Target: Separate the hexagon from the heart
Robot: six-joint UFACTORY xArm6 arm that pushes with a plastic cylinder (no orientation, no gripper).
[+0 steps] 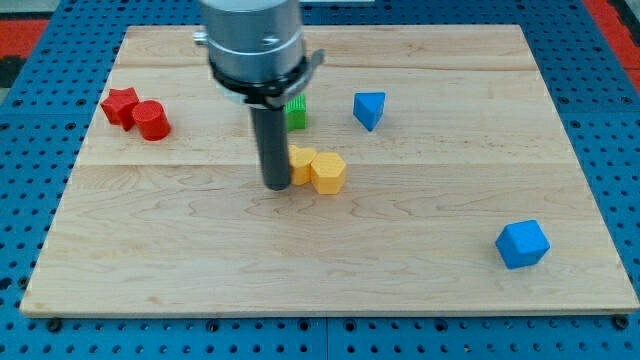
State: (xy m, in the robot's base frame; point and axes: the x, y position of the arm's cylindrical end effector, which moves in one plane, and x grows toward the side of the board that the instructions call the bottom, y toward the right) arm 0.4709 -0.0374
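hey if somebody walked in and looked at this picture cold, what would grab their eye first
Probably the arm's big grey body at the view's top centre, with the dark rod dropping to my tip. My tip sits right against the left side of the yellow heart, which touches the yellow hexagon mid-board. Next, the two red blocks huddled at the upper left and the lone blue block at the lower right.

We note pale wooden board (pixel 180 250) on blue pegboard (pixel 20 200); dark rod with my tip (pixel 277 186); yellow hexagon (pixel 328 172), yellow heart (pixel 301 163); red star (pixel 119 104), red cylinder (pixel 152 120); green block (pixel 297 112); blue wedge (pixel 368 108), blue cube (pixel 522 244).
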